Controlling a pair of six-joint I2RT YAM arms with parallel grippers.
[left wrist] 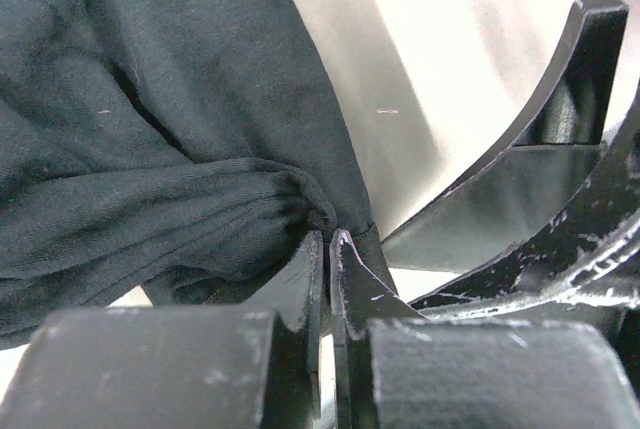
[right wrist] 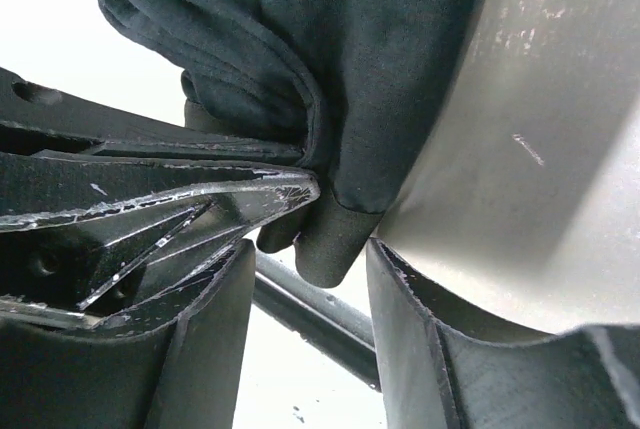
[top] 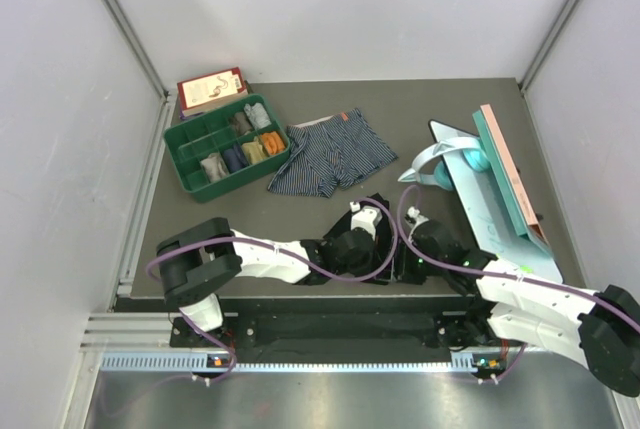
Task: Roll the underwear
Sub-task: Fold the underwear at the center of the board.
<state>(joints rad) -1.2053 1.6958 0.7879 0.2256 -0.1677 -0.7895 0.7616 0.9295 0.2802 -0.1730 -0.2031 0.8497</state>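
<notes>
Left end effector (left wrist: 328, 244) tight on black underwear (left wrist: 150, 129), right end effector (right wrist: 310, 249) apart; book (top: 212, 89) lettering unreadable.

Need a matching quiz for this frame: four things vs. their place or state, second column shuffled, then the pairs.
1 striped underwear
2 black underwear
3 green tray
4 right end effector

A open, with a cloth hem hanging in the gap
B holds small cloth bundles in compartments
C pinched by the shut left end effector
D spread flat, just right of the tray

Pairs: 1-D, 2-C, 3-B, 4-A
</notes>
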